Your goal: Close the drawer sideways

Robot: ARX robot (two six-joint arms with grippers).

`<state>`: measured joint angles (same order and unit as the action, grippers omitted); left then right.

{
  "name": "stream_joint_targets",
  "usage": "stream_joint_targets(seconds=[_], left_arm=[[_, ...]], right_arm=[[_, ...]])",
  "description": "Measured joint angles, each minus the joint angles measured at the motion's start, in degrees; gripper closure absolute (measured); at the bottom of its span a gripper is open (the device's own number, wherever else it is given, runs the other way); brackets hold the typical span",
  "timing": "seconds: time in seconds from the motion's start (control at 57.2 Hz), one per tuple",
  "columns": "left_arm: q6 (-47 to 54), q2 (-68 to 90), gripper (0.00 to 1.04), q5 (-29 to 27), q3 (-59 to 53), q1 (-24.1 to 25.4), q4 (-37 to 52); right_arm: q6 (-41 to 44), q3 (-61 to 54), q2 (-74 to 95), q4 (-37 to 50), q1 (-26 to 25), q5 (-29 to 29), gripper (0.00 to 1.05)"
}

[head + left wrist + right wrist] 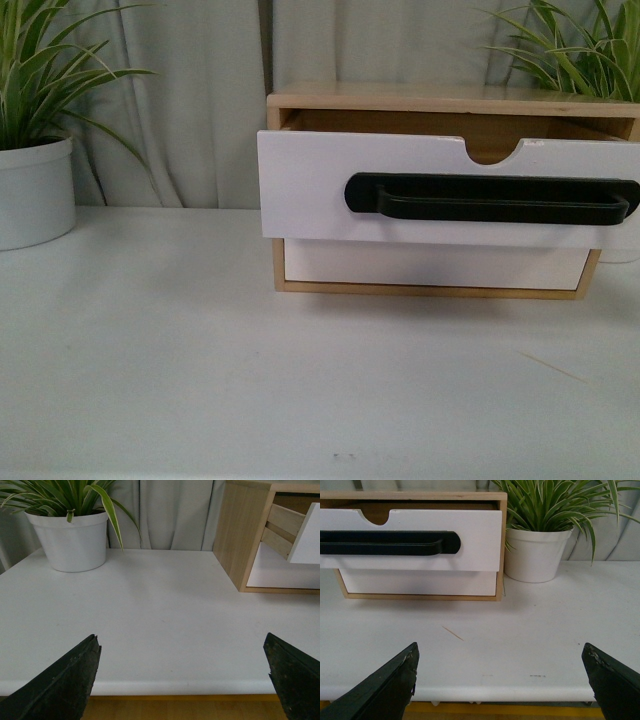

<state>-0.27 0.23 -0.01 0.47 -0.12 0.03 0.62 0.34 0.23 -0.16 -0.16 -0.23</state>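
Observation:
The drawer (pixel 320 190), white-fronted with a long black bar handle (pixel 490 197) and a semicircular notch, stands pulled out of the light wood cabinet (pixel 400 98) at the back of the table. It also shows in the right wrist view (pixel 470 540) and, side on, in the left wrist view (pixel 305 537). Neither arm shows in the front view. My left gripper (pixel 182 647) is open and empty above the table's front edge. My right gripper (pixel 500 652) is open and empty, also at the front edge, well short of the drawer.
A plain white lower drawer front (pixel 430 265) sits below the open one. A potted plant in a white pot (pixel 35 190) stands at back left, another (pixel 537 555) right of the cabinet. A thin wooden sliver (pixel 453 633) lies on the white table (pixel 200 350).

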Motion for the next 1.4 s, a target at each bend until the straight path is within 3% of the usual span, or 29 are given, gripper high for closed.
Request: stream_joint_targets(seconds=[0.665,0.735,0.77,0.805,0.822,0.892,0.962,1.242,1.399], left_arm=[[0.0,0.0,0.06,0.0,0.0,0.0,0.0],[0.0,0.1,0.06,-0.7,0.0,-0.1,-0.1],[-2.5,2.6,0.06,-9.2,1.7,-3.2,-4.0],[-8.9,9.8,0.06,-26.8,5.2,-9.7,-10.4],[-11.1,12.6,0.06,-32.3,6.5,-12.0,-12.1],[-18.4,20.2,0.06,-44.4,9.5,-18.1,-14.3],[-24.5,26.2,0.06,-49.6,12.9,-21.6,-14.3],[-36.2,51.0,0.06,-43.3,26.7,-28.5,0.7],[-37.0,63.8,0.06,-40.9,34.6,-33.1,6.4]], right_arm=[[0.0,0.0,0.0,0.0,0.0,0.0,0.09],[4.4,3.3,5.2,-7.9,-4.3,-13.6,0.09],[7.1,5.1,10.5,-9.4,-6.5,-20.7,0.09],[8.8,6.1,14.4,-8.8,-7.3,-23.7,0.09],[9.6,6.6,16.2,-8.3,-7.5,-24.5,0.09],[12.5,8.6,21.4,-6.3,-8.1,-25.5,0.09],[15.6,11.0,26.4,-4.5,-8.2,-25.3,0.09],[38.3,18.6,46.5,7.5,-3.3,-20.2,0.09],[43.4,22.0,54.9,13.9,-1.3,-17.4,0.09]])
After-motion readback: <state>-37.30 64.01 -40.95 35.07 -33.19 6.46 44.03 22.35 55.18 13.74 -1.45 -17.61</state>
